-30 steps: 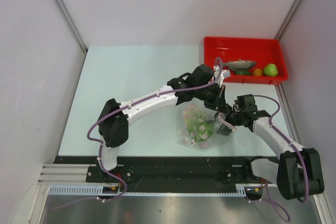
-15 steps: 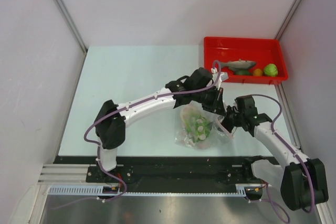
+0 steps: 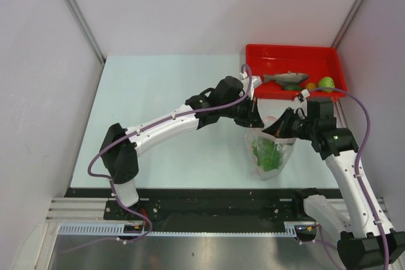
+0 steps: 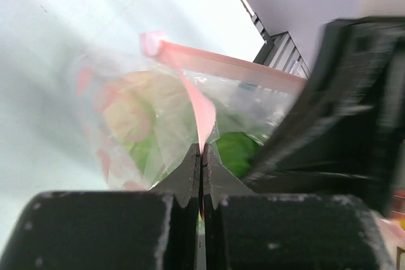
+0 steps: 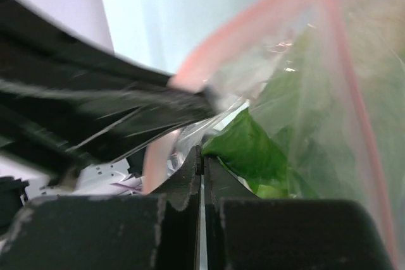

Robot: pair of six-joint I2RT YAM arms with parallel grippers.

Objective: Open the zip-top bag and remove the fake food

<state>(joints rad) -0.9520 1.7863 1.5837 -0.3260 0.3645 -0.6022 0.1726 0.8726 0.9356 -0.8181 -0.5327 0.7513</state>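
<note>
The clear zip-top bag [image 3: 270, 156] hangs off the table between both grippers, its pinkish-red zip strip [image 4: 228, 62] at the top. My left gripper [image 3: 256, 119] is shut on one side of the strip [image 4: 201, 151]. My right gripper [image 3: 280, 129] is shut on a leafy green piece of fake food [image 5: 250, 150], which is still inside the bag [image 5: 316, 80]. A grey fish [image 3: 288, 79], an orange-brown fruit [image 3: 311, 86] and a light green fruit [image 3: 326, 83] lie in the red tray.
The red tray [image 3: 278, 60] stands at the back right corner of the pale table [image 3: 158, 112], just behind the grippers. White walls close the table in on both sides.
The right gripper has shut on the leafy green piece. The right arm has risen with it, and the bag now hangs upright.
</note>
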